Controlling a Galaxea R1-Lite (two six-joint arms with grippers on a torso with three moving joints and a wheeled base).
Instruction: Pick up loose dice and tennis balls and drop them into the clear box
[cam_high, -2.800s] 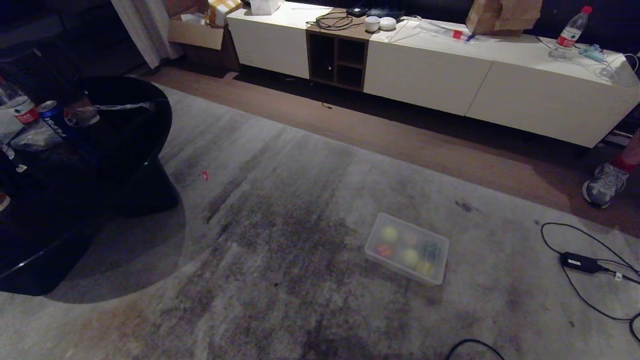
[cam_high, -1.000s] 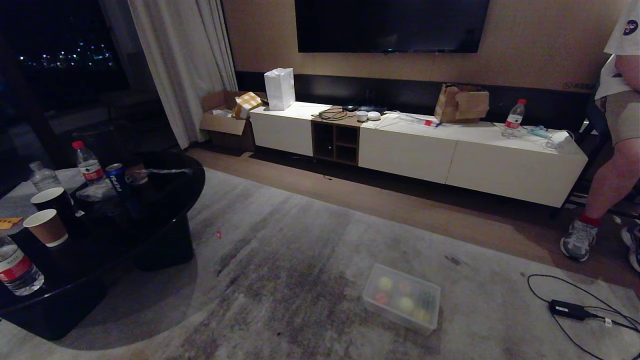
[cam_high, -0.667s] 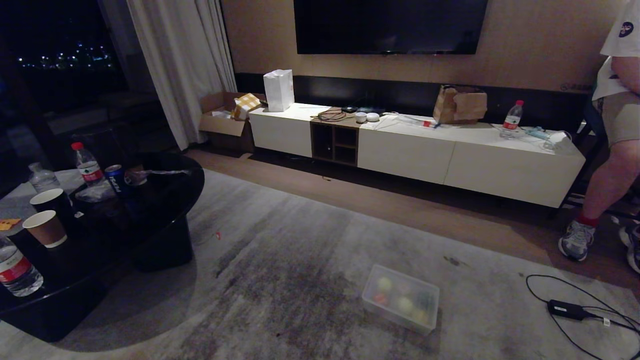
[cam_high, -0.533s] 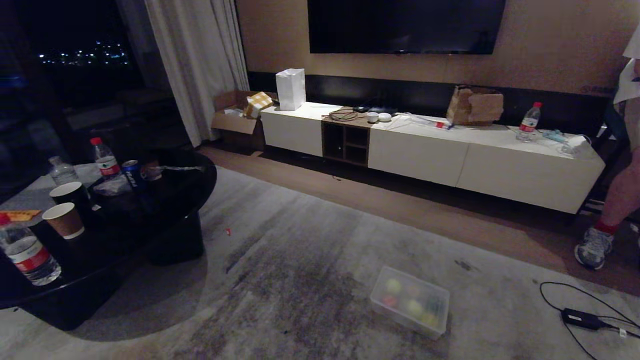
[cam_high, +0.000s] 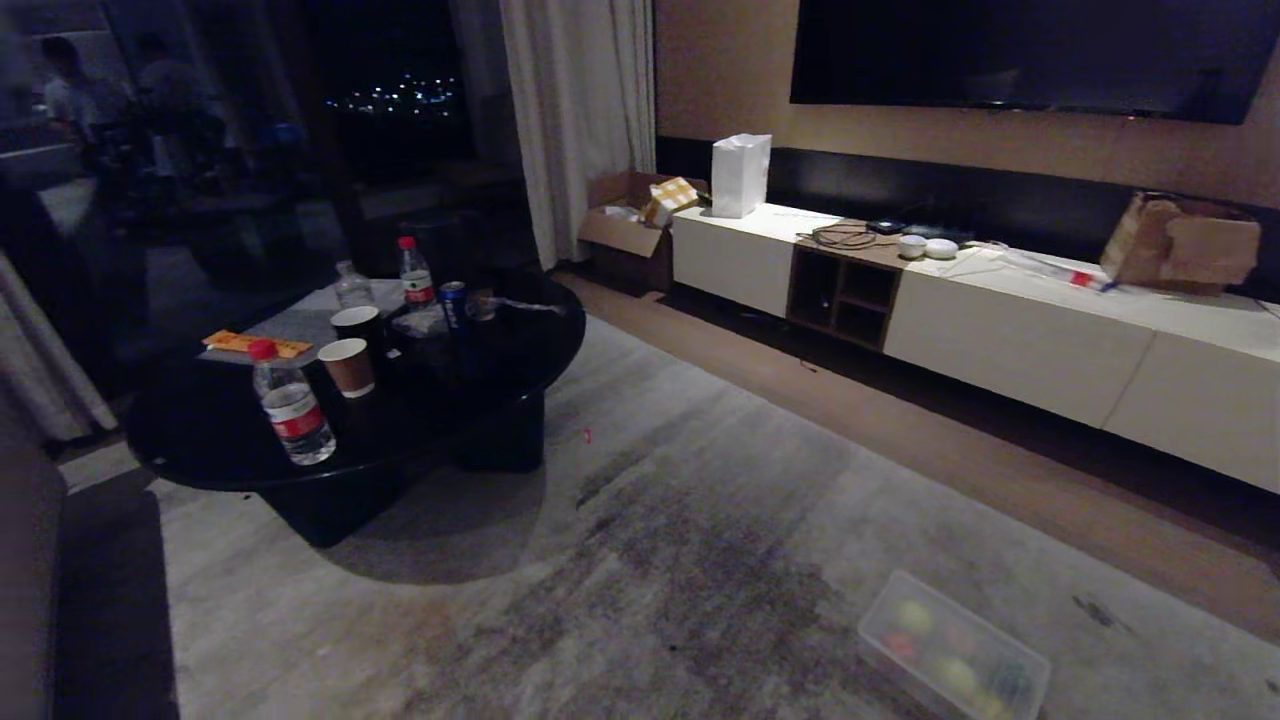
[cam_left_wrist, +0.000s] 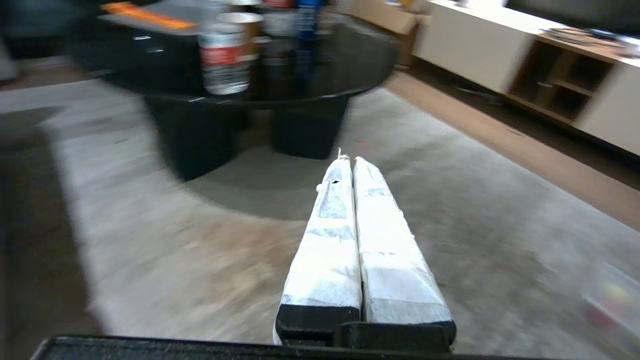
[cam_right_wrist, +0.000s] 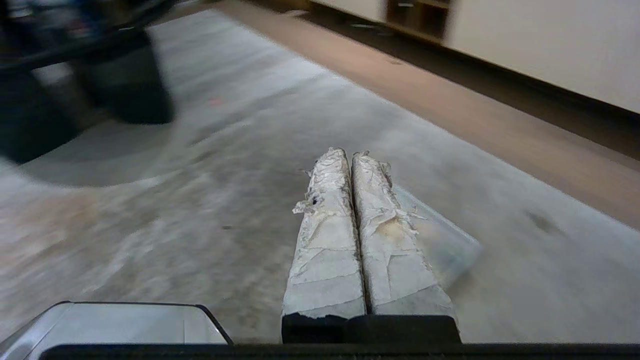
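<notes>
A small red thing lies loose on the rug (cam_high: 620, 560) by the black base, but no dice or tennis balls lie on the carpet in any view, so by the look of it the gathering is done or nearly so, unless strays sit outside the frames.

On the left, the black round surface (cam_high: 480, 400) carries water bottles (cam_high: 292, 408), paper cups (cam_high: 348, 366) and a can (cam_high: 453, 304); its dark base juts onto the rug and is the nearest edge to mind. The left hand (cam_left_wrist: 348, 160) is pressed fully closed and holds nothing, hanging above bare carpet short of that base.

The middle of the rug is open.

The right hand (cam_right_wrist: 345, 152) is likewise closed and empty, above the carpet.

Far right and low, the clear box (cam_high: 1020, 668) rests on the rug with tennis balls (cam_high: 912, 615) and dice (cam_high: 1008, 681) inside, blurred. Behind runs the long white TV cabinet (cam_high: 1020, 330).
</notes>
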